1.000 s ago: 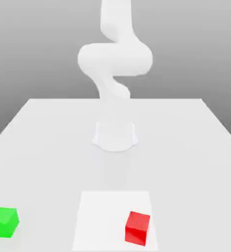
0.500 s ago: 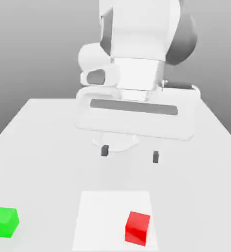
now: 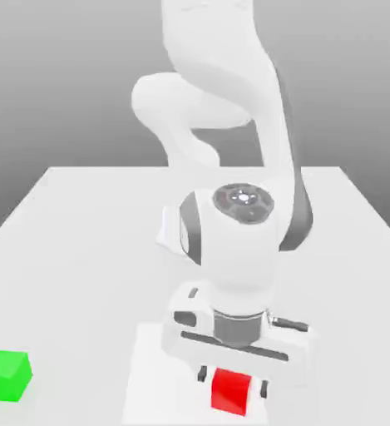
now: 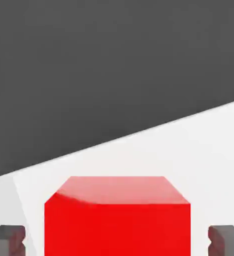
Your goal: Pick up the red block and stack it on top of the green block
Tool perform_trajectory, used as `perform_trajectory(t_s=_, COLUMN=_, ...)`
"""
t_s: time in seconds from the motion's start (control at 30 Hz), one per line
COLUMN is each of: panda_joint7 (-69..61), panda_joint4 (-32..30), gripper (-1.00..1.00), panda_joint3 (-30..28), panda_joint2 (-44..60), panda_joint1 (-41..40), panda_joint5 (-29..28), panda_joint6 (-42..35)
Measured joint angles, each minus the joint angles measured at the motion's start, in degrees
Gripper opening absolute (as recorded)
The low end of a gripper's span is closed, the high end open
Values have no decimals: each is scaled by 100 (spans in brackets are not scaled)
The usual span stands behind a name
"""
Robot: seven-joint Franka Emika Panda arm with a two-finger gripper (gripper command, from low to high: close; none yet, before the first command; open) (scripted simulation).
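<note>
The red block (image 3: pixel 231 392) rests on the white table (image 3: pixel 73 250) near its front edge, right of centre in the exterior view. My gripper (image 3: pixel 233 383) has come down over it, one dark finger (image 3: pixel 202 375) on each side. In the hand view the red block (image 4: pixel 117 220) sits between the fingertips (image 4: pixel 7 240), with a small gap showing on both sides, so the gripper (image 4: pixel 117 241) stands open around it without touching. The green block (image 3: pixel 6 376) lies on the table at the exterior view's far left, well away from the hand.
A paler square patch (image 3: pixel 152 374) marks the table under the red block. The arm's white base (image 3: pixel 195 229) stands at the table's middle, behind the hand. The table's front edge runs close to both blocks.
The hand has dropped from above the table's middle down to the red block, and its fingers now flank the block. Neither block has moved.
</note>
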Motion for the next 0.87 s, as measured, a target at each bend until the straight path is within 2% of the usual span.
perform_trajectory(t_s=0.13, panda_joint7=0, panda_joint4=-3, gripper=-100, panda_joint3=14, panda_joint2=-19, panda_joint1=-12, panda_joint5=3, panda_joint6=-14)
perform_trajectory(t_s=0.3, panda_joint7=-304, panda_joint4=-142, gripper=-100, panda_joint3=247, panda_joint2=-917, panda_joint1=-191, panda_joint5=425, panda_joint6=-765)
perform_trajectory(t_s=0.6, panda_joint7=173, panda_joint4=336, gripper=-100, panda_joint3=-1029, panda_joint2=-1081, panda_joint1=-1466, panda_joint5=996, panda_joint6=-1390)
perform_trajectory(t_s=0.73, panda_joint7=300, panda_joint4=734, gripper=-100, panda_joint3=-1483, panda_joint2=-414, panda_joint1=-2083, panda_joint5=1398, panda_joint6=-1140)
perform_trajectory(t_s=0.77, panda_joint7=284, panda_joint4=797, gripper=100, panda_joint3=-1491, panda_joint2=-194, panda_joint1=-2180, panda_joint5=1488, panda_joint6=-988)
perform_trajectory(t_s=0.87, panda_joint7=284, panda_joint4=797, gripper=100, panda_joint3=-1491, panda_joint2=-194, panda_joint1=-2180, panda_joint5=1488, panda_joint6=-988)
